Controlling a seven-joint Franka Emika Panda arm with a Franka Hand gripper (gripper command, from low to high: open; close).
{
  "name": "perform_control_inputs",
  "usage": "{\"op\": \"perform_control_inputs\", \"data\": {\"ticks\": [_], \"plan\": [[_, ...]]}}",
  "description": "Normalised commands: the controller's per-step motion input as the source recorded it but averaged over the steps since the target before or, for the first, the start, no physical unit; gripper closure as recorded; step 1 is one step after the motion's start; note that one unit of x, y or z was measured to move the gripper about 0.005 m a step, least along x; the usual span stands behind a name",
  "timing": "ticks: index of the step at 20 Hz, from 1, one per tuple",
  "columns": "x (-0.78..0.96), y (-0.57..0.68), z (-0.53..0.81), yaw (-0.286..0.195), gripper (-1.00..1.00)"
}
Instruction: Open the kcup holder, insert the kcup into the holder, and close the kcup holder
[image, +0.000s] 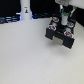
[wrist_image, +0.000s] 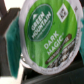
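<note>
The kcup (wrist_image: 47, 32) fills the wrist view, its round green lid printed with white lettering and its white rim showing. It sits right at the camera, held in my gripper (image: 64, 20), whose fingers show partly beside it. In the exterior view the kcup (image: 63, 21) is a small green-and-white spot under the gripper. It hangs just over the back part of the black kcup holder (image: 60, 36), at the exterior view's right. Round slots with coloured spots show on the holder's top. The picture is too blurred to tell how far its tray is out.
A taller white bottle-like object (image: 25, 11) with a dark mark stands at the back, toward the exterior view's left. Dark clutter (image: 7, 19) lines the table's far edge. The white table (image: 25, 57) spreads across the front. A teal part (wrist_image: 11, 36) shows beside the pod.
</note>
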Motion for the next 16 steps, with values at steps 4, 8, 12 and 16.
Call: {"op": "perform_control_inputs", "data": {"ticks": [4,8,12,16], "plan": [[0.02,-0.2,0.09,-0.002,1.0],[0.0,-0.41,0.15,-0.012,1.0],[0.0,-0.48,0.09,-0.001,1.0],[-0.01,-0.12,-0.11,0.01,1.0]]}}
